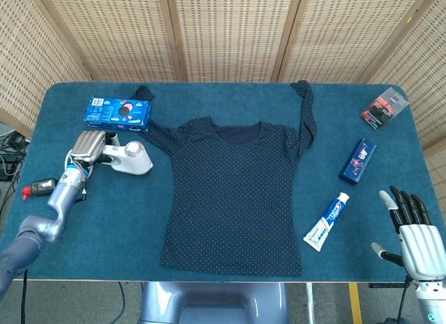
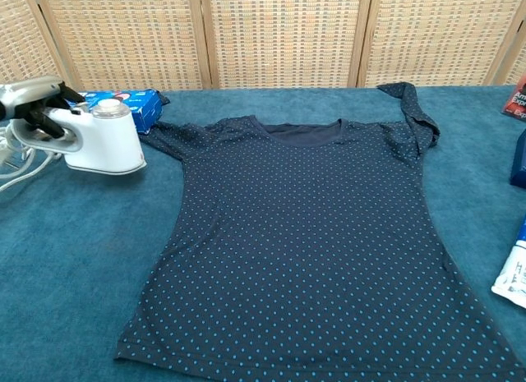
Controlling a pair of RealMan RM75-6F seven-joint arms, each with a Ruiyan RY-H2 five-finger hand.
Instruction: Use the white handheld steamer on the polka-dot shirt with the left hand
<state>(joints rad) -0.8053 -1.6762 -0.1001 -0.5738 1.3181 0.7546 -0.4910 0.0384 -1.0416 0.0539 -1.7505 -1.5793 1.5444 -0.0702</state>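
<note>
One polka-dot shirt [image 1: 233,191] lay flat on the blue table [image 1: 63,219], neck toward the screens, one sleeve folded up at the far right corner. One white handheld steamer [image 1: 129,157] was held above the cloth just off the shirt's left sleeve, apart from the fabric, base down in the chest view. Left hand [image 1: 88,145] gripped its handle, fingers wrapped round; the handle itself mostly hidden under them. One white cord [image 2: 11,164] trailed at the frame edge in the chest view, cut off.

Right hand [image 1: 415,230] hovered at the near right corner, fingers spread, holding nothing; lower part cut by the frame, and it did not show in the chest view.

Other items, one each: blue cookie box [image 1: 118,113] behind the steamer, near it; toothpaste tube [image 1: 327,221] right of the shirt hem; dark blue box [image 1: 358,159] farther right; red-and-black packet [image 1: 384,108] at far right; small black-and-red object [image 1: 42,187] at the left edge, too small to identify. Smaller print on the packages unreadable. Chest view clipped the tube, blue box and packet at its right border.
</note>
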